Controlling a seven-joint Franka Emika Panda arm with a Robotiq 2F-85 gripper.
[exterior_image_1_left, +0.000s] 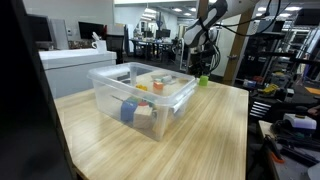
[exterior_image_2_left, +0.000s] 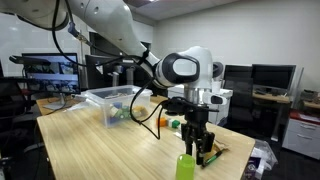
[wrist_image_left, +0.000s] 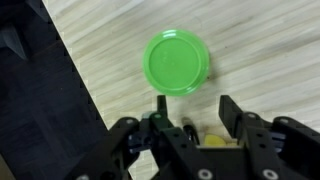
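- the jaws stood open, the two dark fingers (wrist_image_left: 228, 112) apart with nothing gripped between them.
- in the wrist view the fingers came in from the bottom edge, and the green container (wrist_image_left: 176, 63) showed its round lid just beyond their tips, not touched by either finger.
- in an exterior view the jaws pointed straight down, just behind and above the green container (exterior_image_2_left: 186, 165), which stood upright on the worktop (exterior_image_2_left: 90, 145).
- a slim dark pen and a separate yellow thing (exterior_image_2_left: 212, 152) lay on the worktop just beside the jaws; what the yellow thing was could not be told.
- the green container (exterior_image_1_left: 203, 80) stood well apart from the clear plastic bin (exterior_image_1_left: 108, 95), out by the worktop edge on the side of the bin where the arm reached in.
- the white arm (exterior_image_2_left: 110, 25) reached in beside the clear plastic bin (exterior_image_2_left: 105, 97) and bent down beyond it, with a black cable hanging along it.
- inside the bin lay a blue piece (exterior_image_1_left: 127, 110) and a pale block (exterior_image_1_left: 145, 118), both on its floor.
- beyond the bin, away from the worktop, office desks with dark monitors (exterior_image_2_left: 268, 76) stood in the background.
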